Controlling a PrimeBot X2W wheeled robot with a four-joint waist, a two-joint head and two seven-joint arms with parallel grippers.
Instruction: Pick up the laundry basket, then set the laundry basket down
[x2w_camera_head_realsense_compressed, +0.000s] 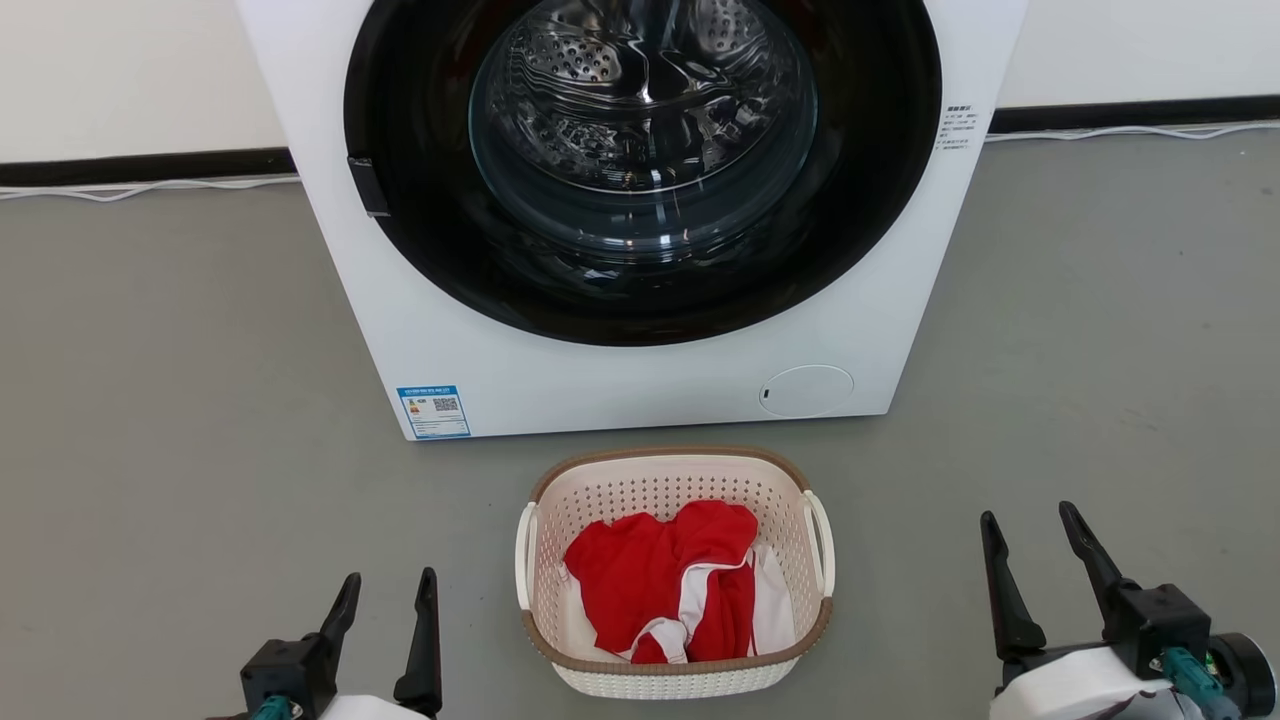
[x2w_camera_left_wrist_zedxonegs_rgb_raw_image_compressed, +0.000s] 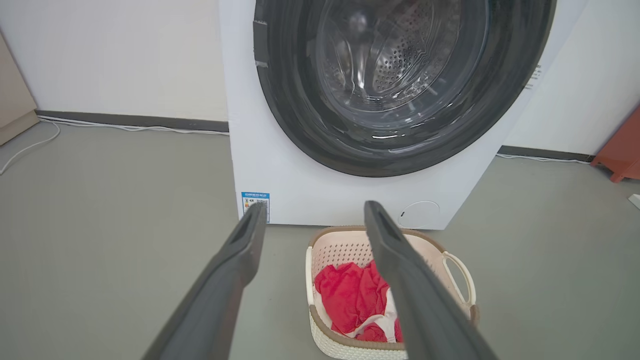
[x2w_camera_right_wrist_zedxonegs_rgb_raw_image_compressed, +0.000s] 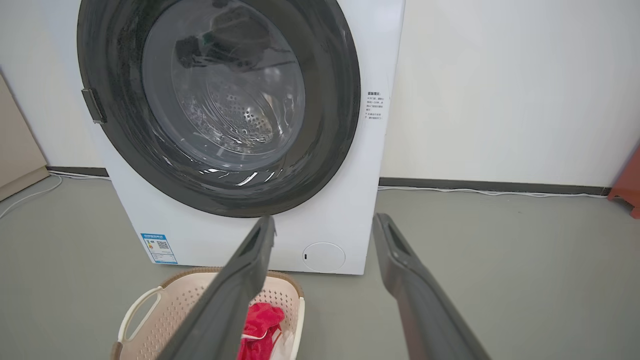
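Note:
The laundry basket is cream-white and perforated, with a brown rim and white loop handles. It stands on the grey floor just in front of the washing machine and holds red and white clothes. My left gripper hovers open to the basket's left, clear of it. My right gripper is open too, farther off on the basket's right. The left wrist view has the basket low between and behind the fingers. In the right wrist view the basket sits at the lower left.
A white front-loading washing machine with its round dark door closed stands right behind the basket. White cables run along the black skirting. A reddish piece of furniture stands at the far right, a beige panel at the far left.

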